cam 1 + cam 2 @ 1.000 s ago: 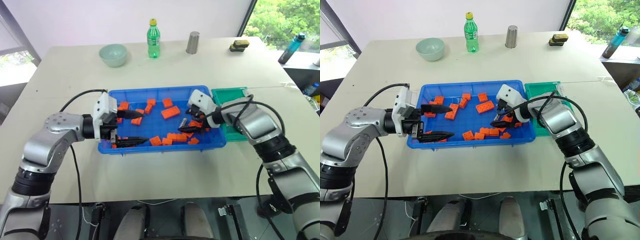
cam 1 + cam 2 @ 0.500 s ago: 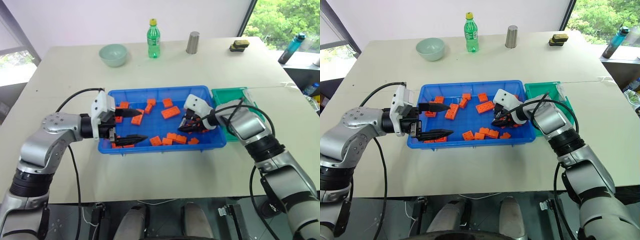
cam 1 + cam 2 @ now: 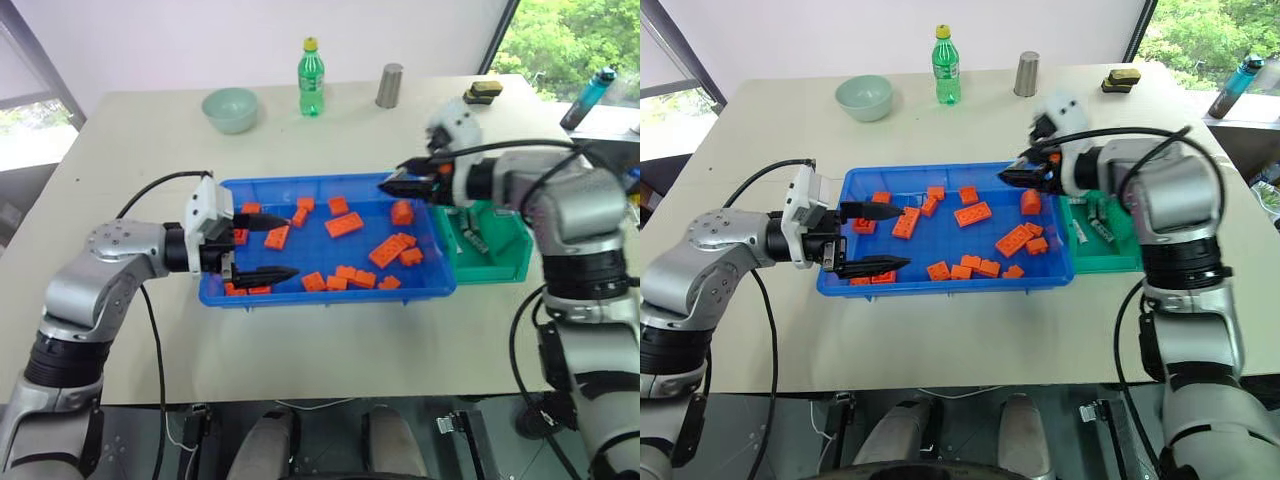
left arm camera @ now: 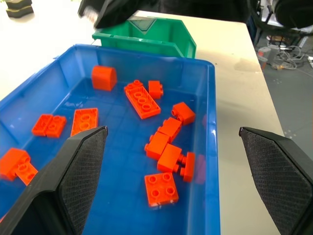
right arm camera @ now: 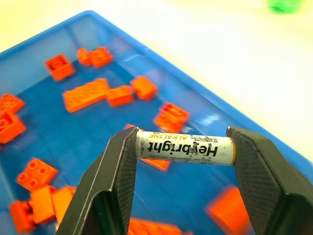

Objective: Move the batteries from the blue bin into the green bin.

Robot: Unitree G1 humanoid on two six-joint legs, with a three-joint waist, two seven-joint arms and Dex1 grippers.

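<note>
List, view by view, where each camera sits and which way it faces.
Head stereo pair: on the head, looking down at the table, both arms showing.
Left wrist: between open left end effector fingers, facing the blue bin.
Right wrist: on right end effector clamping a battery.
Shared: blue bin, orange bricks.

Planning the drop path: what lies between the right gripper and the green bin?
Only the blue bin's right rim. In the right eye view, the right gripper, holding a battery, hangs above that rim, with the green bin just beyond.

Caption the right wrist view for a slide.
Right gripper clamps a battery end to end above the blue bin of orange bricks.
</note>
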